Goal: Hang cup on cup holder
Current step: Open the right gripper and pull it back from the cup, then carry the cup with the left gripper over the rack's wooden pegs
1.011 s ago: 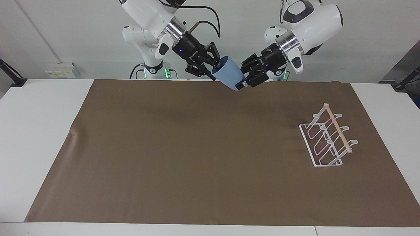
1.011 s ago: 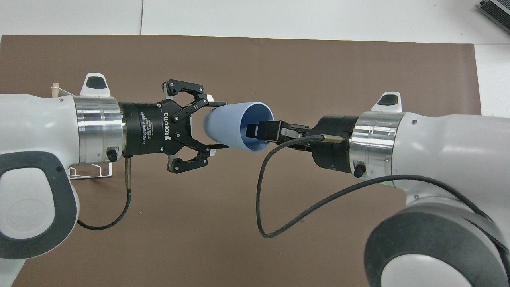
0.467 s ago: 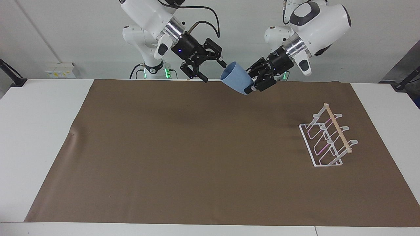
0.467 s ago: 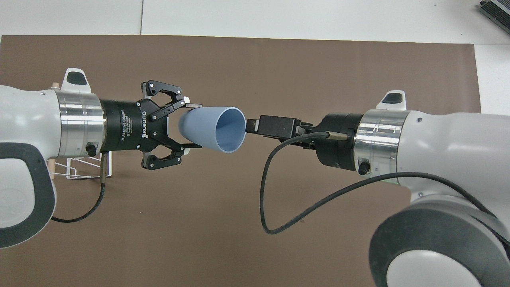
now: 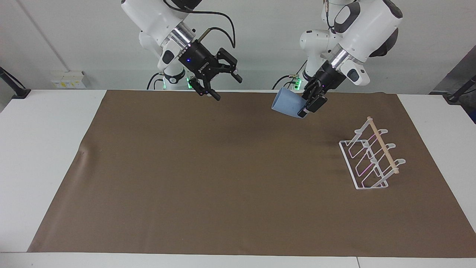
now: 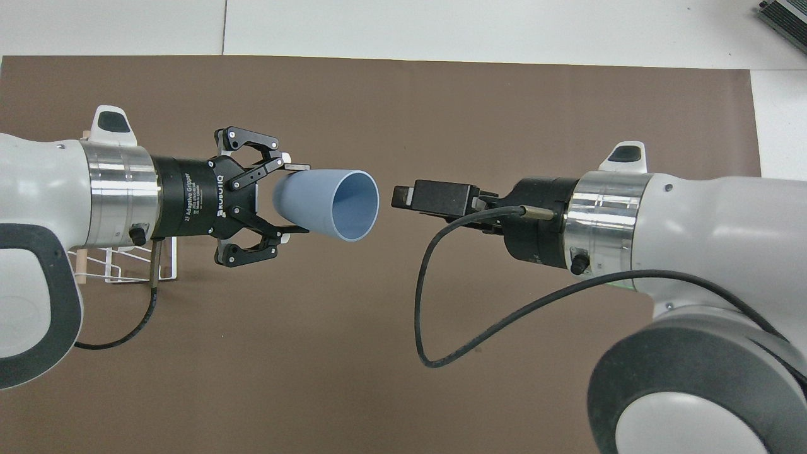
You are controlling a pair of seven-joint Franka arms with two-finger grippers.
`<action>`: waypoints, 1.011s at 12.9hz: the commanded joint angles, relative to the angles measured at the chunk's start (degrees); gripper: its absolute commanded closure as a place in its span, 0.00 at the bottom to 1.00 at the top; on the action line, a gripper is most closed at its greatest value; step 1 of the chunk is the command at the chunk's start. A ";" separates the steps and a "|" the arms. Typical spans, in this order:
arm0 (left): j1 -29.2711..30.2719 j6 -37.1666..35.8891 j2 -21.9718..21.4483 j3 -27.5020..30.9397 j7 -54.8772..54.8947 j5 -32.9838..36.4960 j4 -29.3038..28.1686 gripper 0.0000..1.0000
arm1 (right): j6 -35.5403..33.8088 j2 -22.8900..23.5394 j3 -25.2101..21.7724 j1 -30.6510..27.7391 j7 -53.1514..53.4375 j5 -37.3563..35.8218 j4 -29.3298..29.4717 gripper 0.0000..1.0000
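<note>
Now the left gripper (image 5: pixel 310 105) clamps the cup (image 5: pixel 287 104) by its base, mouth free for the rack (image 5: pixel 372 158); the right gripper (image 5: pixel 222 85) hangs released over the mat (image 5: pixel 208 178).

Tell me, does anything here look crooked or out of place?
Nothing broken or spilled. The cup is tipped sideways in the air, gripped at its base by the left pincer; the cup holder stands upright, with nothing on it.

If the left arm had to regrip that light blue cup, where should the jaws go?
Judging by its pose, across the narrow base of the light blue tapered plastic cup, where the left gripper clamps it now. It lies tilted, open rim toward the right arm, so come in from the base end.
</note>
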 commanded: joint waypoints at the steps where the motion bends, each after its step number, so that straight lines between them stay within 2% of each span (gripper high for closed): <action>1: 0.72 -0.78 0.55 -0.24 0.75 10.90 1.45 1.00 | -2.81 2.02 -1.53 -0.34 -4.81 -7.83 3.63 0.00; 3: 3.09 -0.43 0.55 -0.24 4.15 17.07 1.28 1.00 | -6.59 2.99 -2.32 -0.42 -7.01 -17.84 6.27 0.00; 8: 9.24 6.41 1.86 -0.24 15.14 30.50 0.31 1.00 | -17.65 4.93 -4.79 -0.42 -7.37 -31.57 11.63 0.00; 11: 10.83 11.77 3.97 -0.24 16.13 43.51 0.57 1.00 | -23.81 5.02 -7.77 -0.42 -7.19 -35.02 12.44 0.00; 13: 11.36 15.21 6.08 -0.15 15.87 50.54 0.84 1.00 | -28.38 4.75 -11.45 -0.42 -7.28 -36.16 12.44 0.00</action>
